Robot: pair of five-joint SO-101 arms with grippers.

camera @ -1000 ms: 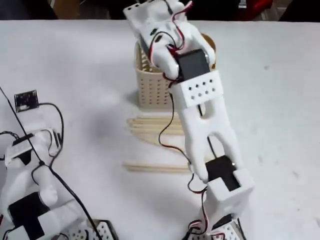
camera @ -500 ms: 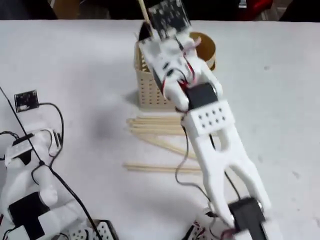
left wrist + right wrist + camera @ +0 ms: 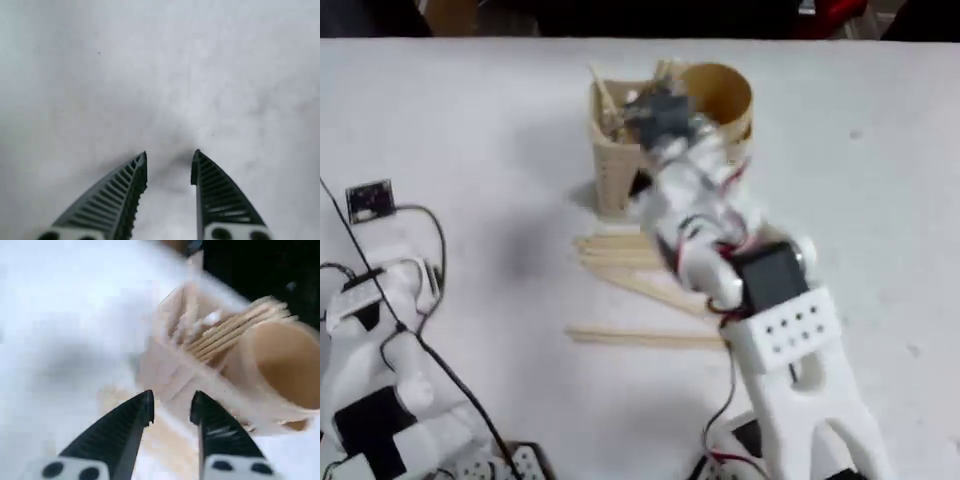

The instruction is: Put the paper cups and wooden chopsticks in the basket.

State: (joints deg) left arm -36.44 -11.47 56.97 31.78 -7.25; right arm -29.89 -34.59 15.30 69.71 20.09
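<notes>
High view: loose chopsticks (image 3: pixel 615 252) flat on table (image 3: pixel 470 150), bundled just in front of basket (image 3: pixel 615 170). Long axis side to side across the table, one stick slanting off toward the arm bases. Second pair (image 3: pixel 620 336) well apart from the bundle, nearer the bases, same side-to-side heading. Far ends of both lots run under right arm (image 3: pixel 720 250).

Basket upright, with a few stowed sticks (image 3: pixel 605 105) leaning inside. Paper cup (image 3: pixel 725 90) at its other end, seemingly inside; cannot tell for certain.

Right wrist view: right gripper (image 3: pixel 171 407) pointed at the near wall of the basket, a pale blur of table sticks below and between the tips. Jaws parted by a narrow gap, nothing held.

Left wrist view: left gripper (image 3: pixel 169 167) over bare table, jaws likewise a little apart and empty. Left arm (image 3: pixel 370 340) folded at its own side, well away from every stick.

Judgement: right arm plainly the nearer, bundle lying just beneath and slightly short of its tips. Need to drop straight down with the jaw gap set across the sticks' length, not along it. Risk of nudging the basket wall, being so close.
</notes>
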